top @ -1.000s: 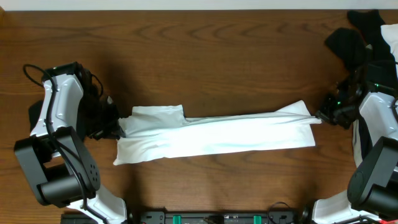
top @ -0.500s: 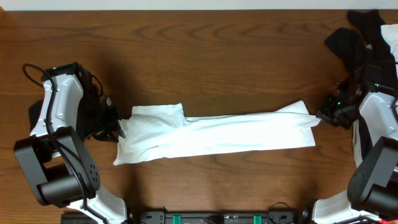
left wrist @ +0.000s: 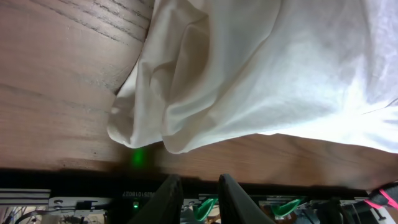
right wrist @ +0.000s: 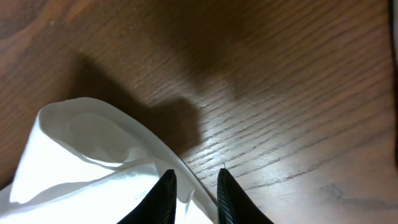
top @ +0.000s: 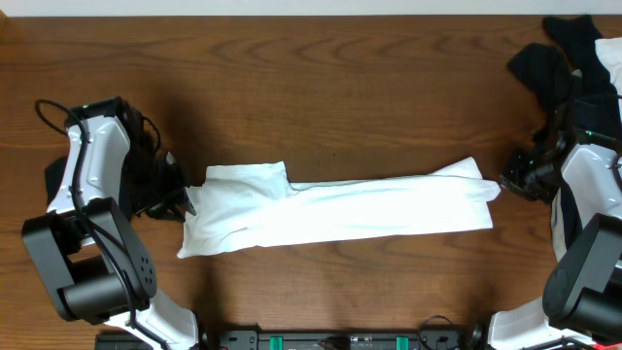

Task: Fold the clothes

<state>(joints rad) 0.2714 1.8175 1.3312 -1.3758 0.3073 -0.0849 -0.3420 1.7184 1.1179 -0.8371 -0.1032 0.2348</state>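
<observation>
Overhead: white T-shirt (top: 340, 214) in a long strip across the wooden table (top: 340, 87).

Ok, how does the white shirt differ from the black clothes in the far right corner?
The white shirt lies folded into a long flat band; the black clothes sit bunched in a crumpled heap. The shirt stretches across the middle of the table; the black clothes are tucked at its corner, beside the right arm. Both are soft fabric lying on the table.
</observation>
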